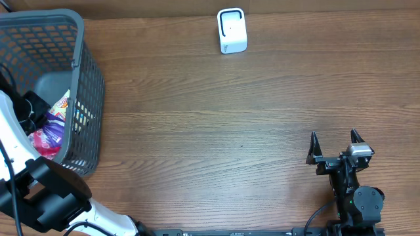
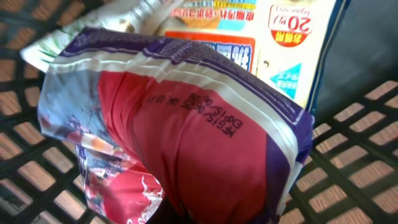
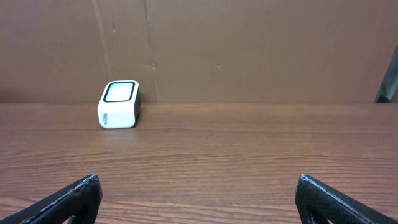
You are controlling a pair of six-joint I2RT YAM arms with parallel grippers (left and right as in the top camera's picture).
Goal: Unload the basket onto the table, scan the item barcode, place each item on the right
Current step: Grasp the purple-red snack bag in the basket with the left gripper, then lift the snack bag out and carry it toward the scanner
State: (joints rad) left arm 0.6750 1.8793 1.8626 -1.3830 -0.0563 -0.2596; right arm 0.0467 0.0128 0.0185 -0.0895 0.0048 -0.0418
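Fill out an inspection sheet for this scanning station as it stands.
Surface: brown wood-grain table.
Job's things: white scanner upright near the far edge; red and purple packet in the grey basket, white packet behind it.
Clutter: nothing seen.
Grippers: left gripper down in the basket, shut, fingers hidden so a grip is unconfirmed; right gripper open, holding nothing, facing the scanner.
Cables: black cables along the left arm.
Surroundings: brown cardboard wall behind the table.
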